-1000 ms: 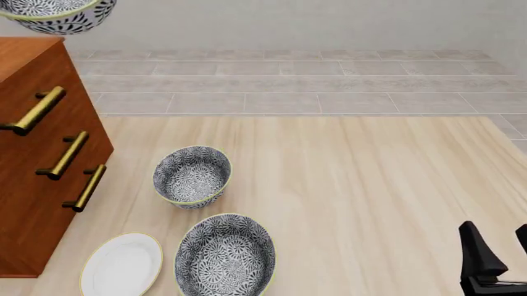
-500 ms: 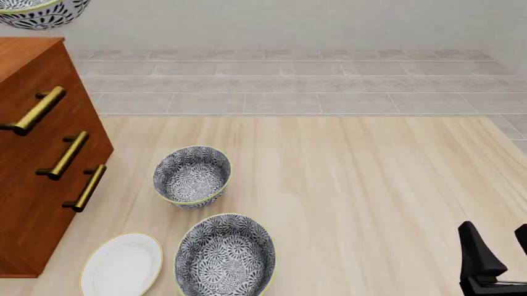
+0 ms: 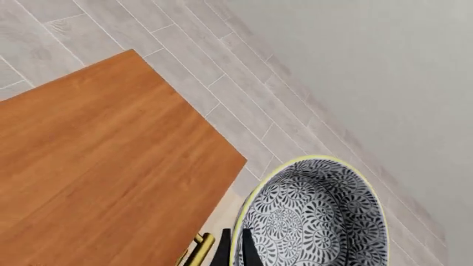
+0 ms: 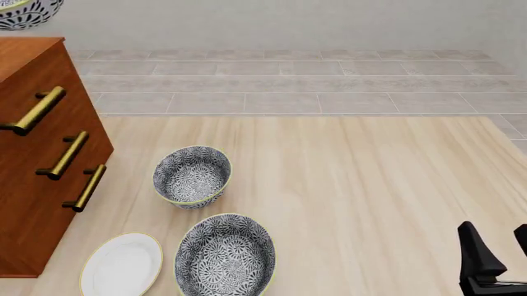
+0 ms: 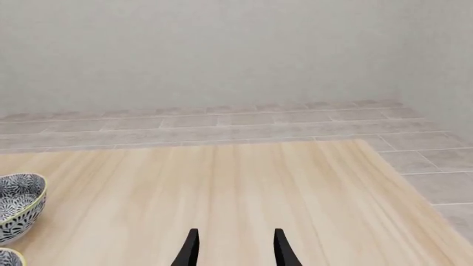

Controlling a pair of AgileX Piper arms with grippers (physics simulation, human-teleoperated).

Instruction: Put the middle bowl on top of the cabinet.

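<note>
Your left gripper (image 3: 235, 250) clenches the rim of the mid-sized grey-and-white floral bowl (image 3: 314, 219), holding it in the air above the tall reddish-brown wooden cabinet (image 4: 37, 154), near its top's far edge. Your right gripper (image 5: 234, 246) hangs released over the pale wooden bench (image 4: 371, 197).

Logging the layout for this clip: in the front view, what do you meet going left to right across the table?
Cabinet → white plate → small bowl → big bowl → right gripper. The middle bowl is up at the top left corner, over the cabinet.
</note>
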